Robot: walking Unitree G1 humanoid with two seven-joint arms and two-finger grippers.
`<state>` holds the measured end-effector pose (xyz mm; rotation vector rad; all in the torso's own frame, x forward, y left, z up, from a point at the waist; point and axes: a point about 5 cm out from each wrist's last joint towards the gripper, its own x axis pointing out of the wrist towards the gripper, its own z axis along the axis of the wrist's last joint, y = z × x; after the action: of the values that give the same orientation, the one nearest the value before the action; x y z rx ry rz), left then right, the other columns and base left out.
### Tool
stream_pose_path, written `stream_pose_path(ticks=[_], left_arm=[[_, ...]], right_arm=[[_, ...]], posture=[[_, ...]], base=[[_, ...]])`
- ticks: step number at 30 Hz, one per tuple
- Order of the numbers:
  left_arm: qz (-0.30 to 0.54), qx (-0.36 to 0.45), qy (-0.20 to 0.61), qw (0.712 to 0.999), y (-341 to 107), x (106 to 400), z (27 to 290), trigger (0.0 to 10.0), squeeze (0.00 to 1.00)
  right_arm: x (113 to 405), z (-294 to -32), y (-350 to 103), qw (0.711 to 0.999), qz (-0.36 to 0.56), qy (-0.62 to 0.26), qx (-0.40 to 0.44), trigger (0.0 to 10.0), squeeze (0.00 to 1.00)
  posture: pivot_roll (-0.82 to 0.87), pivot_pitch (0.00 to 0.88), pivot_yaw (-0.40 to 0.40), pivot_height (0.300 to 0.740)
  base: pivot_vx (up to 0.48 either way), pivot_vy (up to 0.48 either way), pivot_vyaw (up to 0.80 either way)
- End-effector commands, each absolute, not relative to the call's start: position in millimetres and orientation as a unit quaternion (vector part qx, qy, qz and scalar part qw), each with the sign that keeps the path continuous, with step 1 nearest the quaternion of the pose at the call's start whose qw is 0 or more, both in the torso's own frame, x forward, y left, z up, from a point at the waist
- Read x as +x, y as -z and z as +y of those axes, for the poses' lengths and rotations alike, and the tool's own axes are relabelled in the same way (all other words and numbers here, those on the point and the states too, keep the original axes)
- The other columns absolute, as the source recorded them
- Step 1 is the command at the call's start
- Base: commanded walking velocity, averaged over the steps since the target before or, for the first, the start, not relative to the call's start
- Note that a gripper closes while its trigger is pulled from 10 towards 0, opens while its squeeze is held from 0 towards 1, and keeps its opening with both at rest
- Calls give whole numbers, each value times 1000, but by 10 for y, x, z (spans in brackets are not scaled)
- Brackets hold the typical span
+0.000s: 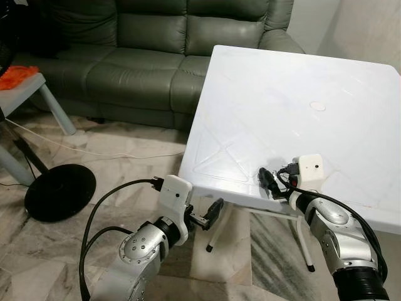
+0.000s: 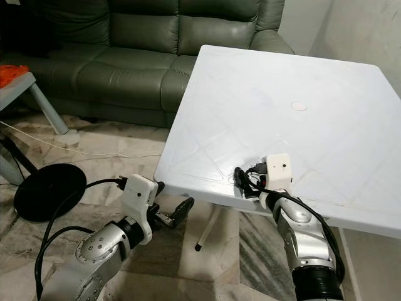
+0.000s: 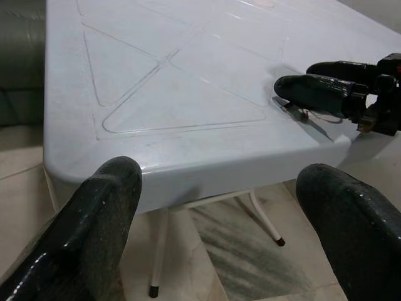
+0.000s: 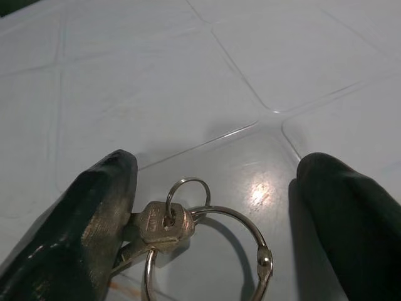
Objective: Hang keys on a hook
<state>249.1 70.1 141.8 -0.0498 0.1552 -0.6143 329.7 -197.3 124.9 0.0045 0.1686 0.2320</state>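
Observation:
A bunch of keys (image 4: pixel 168 223) on silver rings (image 4: pixel 254 241) lies flat on the white table (image 1: pixel 282 100), close to its near edge. My right gripper (image 4: pixel 222 166) is low over the table and open. The keys lie between its fingers, and one finger (image 4: pixel 94 213) touches a brass key. From the head, the right gripper (image 1: pixel 267 177) is over the table's front edge. My left gripper (image 1: pixel 211 216) is open and holds nothing, just above and in front of the table's near left corner. Across the table top, the left wrist view looks at the right gripper's fingers (image 3: pixel 316 88) and the keys (image 3: pixel 308 118).
A grey-green leather sofa (image 1: pixel 138 56) stands behind the table. On the tiled floor to the left sit a black round stand base (image 1: pixel 61 191) and a white cable (image 1: pixel 81 149). A small white side table (image 1: pixel 25 88) carries something orange. White table legs (image 1: pixel 219 229) stand under the table.

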Motion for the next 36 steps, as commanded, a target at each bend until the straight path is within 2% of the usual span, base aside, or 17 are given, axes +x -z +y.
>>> stream_pose_path(ticks=[1,3,7,18,26,36], left_arm=[[88,-26,300,950,-1385,2496,687,10000,0],[88,-28,300,949,-1386,2498,684,10000,0],[87,-28,299,950,-1386,2498,682,10000,0],[88,-32,297,950,-1386,2497,680,10000,0],[87,-33,298,950,-1398,2513,665,10000,0],[86,-37,298,950,-1406,2521,655,10000,0]], right_arm=[[3254,-1996,-1241,988,75,-127,36,10000,0],[3259,-1993,-1307,987,54,-136,74,10000,0],[3243,-1994,-1406,984,10,-151,95,10000,0],[3179,-2122,-1367,986,6,-152,63,10000,0],[3100,-2217,-1264,990,27,-141,2,10000,0],[3082,-2093,-1232,987,33,-159,6,10000,0]], posture=[[-3,177,-41,740],[-3,177,-41,740],[-1,176,-42,740],[-5,174,-40,740],[-11,175,-39,740],[-13,176,-37,740]], base=[[0,0,0],[0,0,0],[0,0,0],[0,0,0],[0,0,0],[0,0,0]])
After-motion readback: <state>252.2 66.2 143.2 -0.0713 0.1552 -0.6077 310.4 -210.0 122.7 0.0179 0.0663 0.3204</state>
